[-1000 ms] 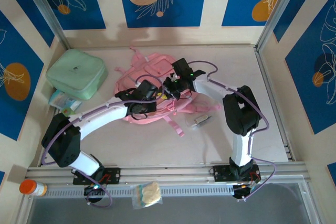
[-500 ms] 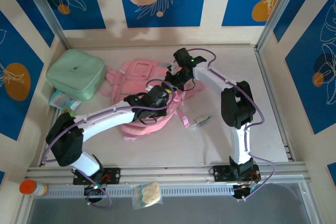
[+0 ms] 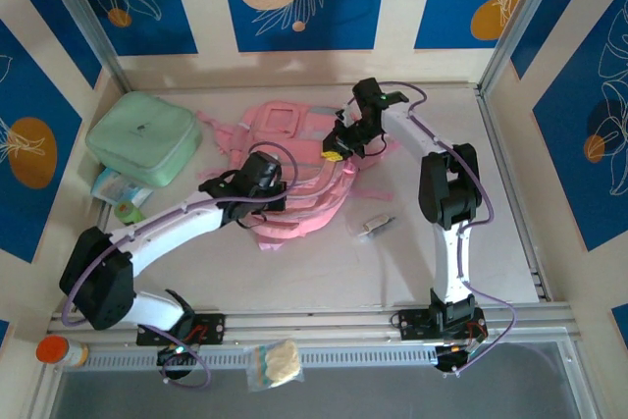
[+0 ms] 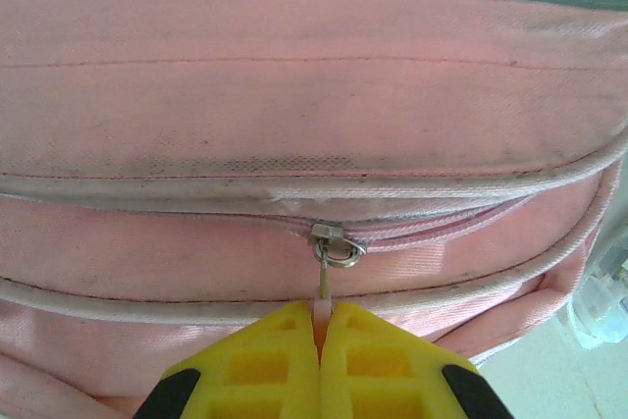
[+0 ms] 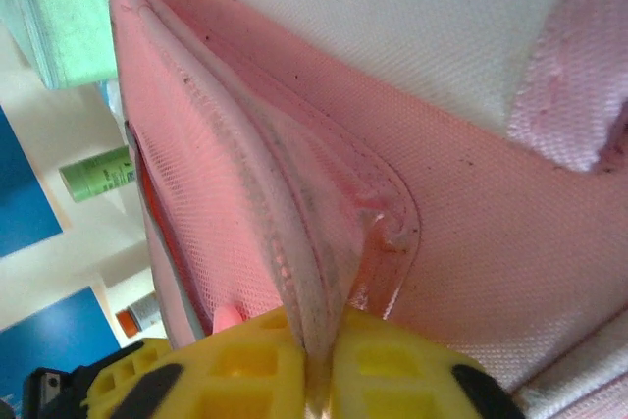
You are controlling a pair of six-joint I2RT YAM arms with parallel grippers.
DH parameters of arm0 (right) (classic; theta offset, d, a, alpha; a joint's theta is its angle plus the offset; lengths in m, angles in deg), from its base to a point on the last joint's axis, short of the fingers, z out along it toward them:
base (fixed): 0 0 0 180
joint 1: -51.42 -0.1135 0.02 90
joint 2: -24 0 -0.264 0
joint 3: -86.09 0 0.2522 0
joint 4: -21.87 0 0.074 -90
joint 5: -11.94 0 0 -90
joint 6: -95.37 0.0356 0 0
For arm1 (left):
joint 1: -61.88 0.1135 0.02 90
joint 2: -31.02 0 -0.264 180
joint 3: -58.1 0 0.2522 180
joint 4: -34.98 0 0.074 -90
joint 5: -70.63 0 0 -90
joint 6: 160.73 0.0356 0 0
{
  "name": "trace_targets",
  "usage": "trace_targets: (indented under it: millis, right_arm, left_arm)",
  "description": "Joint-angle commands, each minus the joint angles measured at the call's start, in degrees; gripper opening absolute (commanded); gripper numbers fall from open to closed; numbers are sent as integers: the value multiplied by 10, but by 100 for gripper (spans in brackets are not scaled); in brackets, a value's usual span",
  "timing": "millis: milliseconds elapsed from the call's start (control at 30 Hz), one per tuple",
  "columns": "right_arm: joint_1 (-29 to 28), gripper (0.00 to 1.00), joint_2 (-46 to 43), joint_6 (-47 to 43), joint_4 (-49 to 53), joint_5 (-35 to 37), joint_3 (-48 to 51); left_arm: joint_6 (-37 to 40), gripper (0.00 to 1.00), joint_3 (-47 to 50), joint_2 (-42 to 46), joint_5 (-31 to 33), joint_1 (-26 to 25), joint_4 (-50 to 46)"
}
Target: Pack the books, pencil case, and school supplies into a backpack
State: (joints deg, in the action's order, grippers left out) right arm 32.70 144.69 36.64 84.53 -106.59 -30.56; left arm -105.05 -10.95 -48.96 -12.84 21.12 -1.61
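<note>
L gripper (image 4: pixel 319 319) pinches 1 zip pull (image 4: pixel 323 284); R gripper (image 5: pixel 319 333) pinches 1 backpack (image 5: pixel 471 193) edge.

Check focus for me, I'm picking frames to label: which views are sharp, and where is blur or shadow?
Top external: evenly lit, sharp, faint shadows on the table. Left wrist: zipper pull crisp, no glare. Right wrist: backpack weave sharp up close, green tube behind it blurred.

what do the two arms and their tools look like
The left arm and right arm have white tube links joined by chunky black joints, with thin purple cables looping along them. The left tool and right tool have bright yellow moulded fingers with square recesses and black inserts.
</note>
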Motion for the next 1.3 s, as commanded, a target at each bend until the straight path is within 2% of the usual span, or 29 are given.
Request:
trace_targets:
  millis: [0, 133, 200, 333, 433, 533, 600, 800, 933, 1033, 1100, 1200, 1267]
  right_arm:
    - [18, 28, -73, 64, -100, -6, 64]
    - [-4, 50, -157, 166, -183, -19, 189]
    - [-22, 56, -181, 214, -215, -22, 239]
    - [-61, 60, -205, 315, -301, -14, 319]
    - [-89, 61, -200, 347, -331, 20, 324]
    - [-101, 52, -177, 353, -341, 15, 294]
    - [-103, 47, -181, 339, -315, 42, 272]
    - [-104, 44, -201, 307, -255, 85, 233]
    - [-109, 24, -197, 299, -240, 119, 237]
    - [-100, 7, -188, 275, -231, 122, 236]
    - [-93, 0, -178, 229, -229, 102, 220]
    - [-79, 0, -147, 135, -150, 104, 150]
    - [-61, 0, -131, 96, -136, 60, 126]
  left_arm:
    - [20, 0, 17, 3, -41, 1, -11]
    - [15, 0, 20, 4, -41, 1, 6]
    - [16, 0, 21, 7, -41, 1, 8]
    - [21, 0, 24, 7, -47, 1, 13]
    - [22, 0, 23, 7, -47, 1, 14]
    - [27, 0, 26, 10, -47, 1, 24]
    - [33, 0, 24, 6, -49, 1, 20]
    - [38, 0, 37, 15, -54, 1, 25]
    - [38, 0, 43, 16, -43, 2, 25]
    - [38, 0, 45, 16, -36, 2, 21]
    - [42, 0, 44, 21, -18, 1, 5]
    - [20, 0, 44, 37, -2, -5, -17]
    - [1, 0, 48, 46, -17, -22, -4]
